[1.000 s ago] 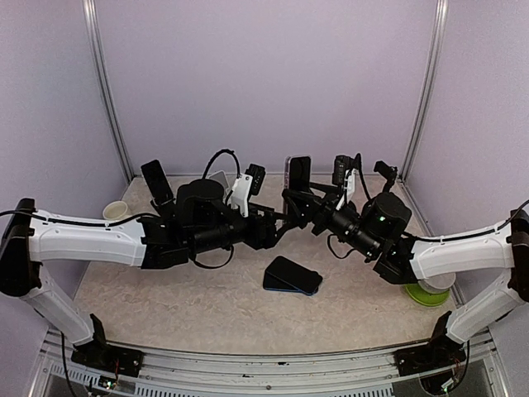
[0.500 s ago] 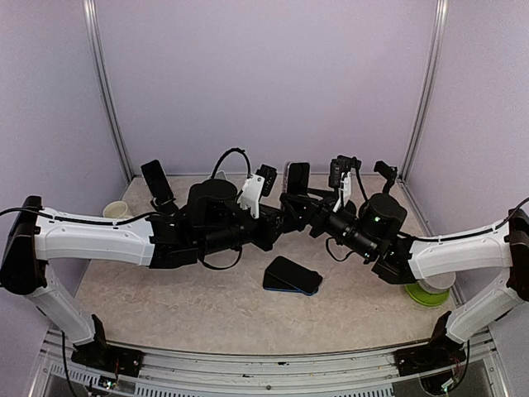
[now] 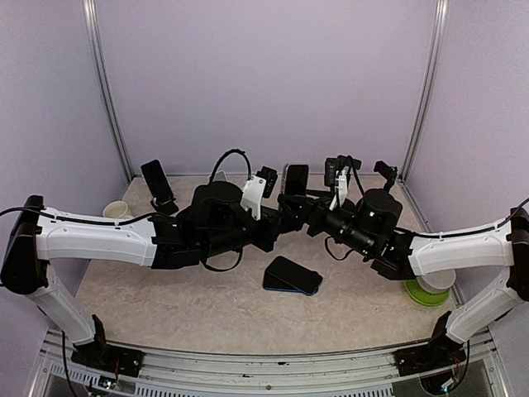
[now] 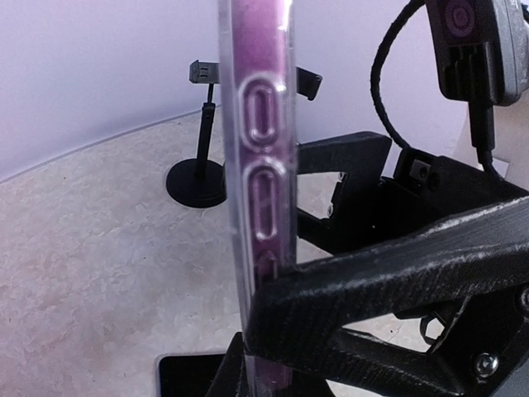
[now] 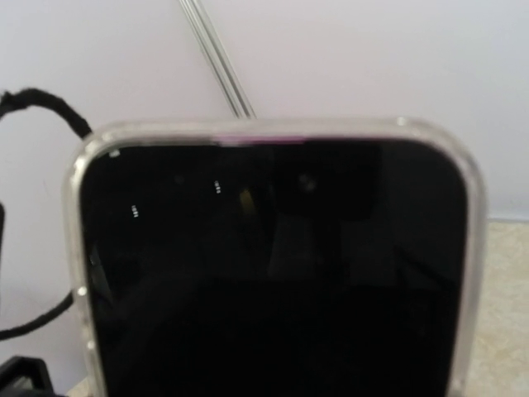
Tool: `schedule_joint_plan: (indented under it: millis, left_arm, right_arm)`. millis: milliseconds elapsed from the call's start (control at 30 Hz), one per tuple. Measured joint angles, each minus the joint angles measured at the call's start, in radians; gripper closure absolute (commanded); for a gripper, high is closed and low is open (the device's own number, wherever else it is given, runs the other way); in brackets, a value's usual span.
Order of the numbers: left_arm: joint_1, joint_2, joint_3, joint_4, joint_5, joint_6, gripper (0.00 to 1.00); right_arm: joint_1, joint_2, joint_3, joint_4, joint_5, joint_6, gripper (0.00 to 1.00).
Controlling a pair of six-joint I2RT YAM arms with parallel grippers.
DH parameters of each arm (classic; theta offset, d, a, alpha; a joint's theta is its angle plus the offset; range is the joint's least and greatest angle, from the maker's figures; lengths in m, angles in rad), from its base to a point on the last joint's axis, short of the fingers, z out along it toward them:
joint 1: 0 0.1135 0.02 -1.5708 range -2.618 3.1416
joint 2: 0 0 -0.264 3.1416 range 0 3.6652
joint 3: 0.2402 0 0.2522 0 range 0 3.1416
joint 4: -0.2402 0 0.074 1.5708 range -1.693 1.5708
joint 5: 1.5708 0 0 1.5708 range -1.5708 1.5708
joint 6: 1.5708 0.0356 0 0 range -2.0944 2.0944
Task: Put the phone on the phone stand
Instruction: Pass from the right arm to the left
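Fingers (image 4: 372, 277) of your left gripper (image 3: 285, 213) are pinched onto the purple phone in a clear case (image 4: 260, 165), which is upright in the air between both arms. You cannot tell whether your right gripper (image 3: 302, 205) grips it too. Behind it, apart, stands the black round-based phone stand (image 4: 197, 178).
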Motion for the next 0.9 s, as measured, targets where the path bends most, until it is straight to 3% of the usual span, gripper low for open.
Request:
schedule_joint_plan:
  millis: [267,467,667,900]
  left_arm:
    - [-0.011,-0.009,-0.019,-0.026,-0.017,0.061,1.00]
    - [-0.020,-0.021,-0.036,-0.031,-0.028,0.083,1.00]
    - [-0.021,-0.023,-0.039,-0.031,-0.040,0.090,1.00]
    - [-0.025,-0.026,-0.042,-0.044,-0.056,0.093,0.99]
  right_arm:
    - [-0.003,-0.047,0.051,-0.144,-0.005,0.029,0.08]
    - [-0.014,-0.070,0.107,-0.236,-0.021,0.037,0.10]
    - [-0.024,-0.069,0.153,-0.325,-0.043,0.041,0.17]
    - [-0.031,-0.069,0.160,-0.356,-0.061,0.045,0.40]
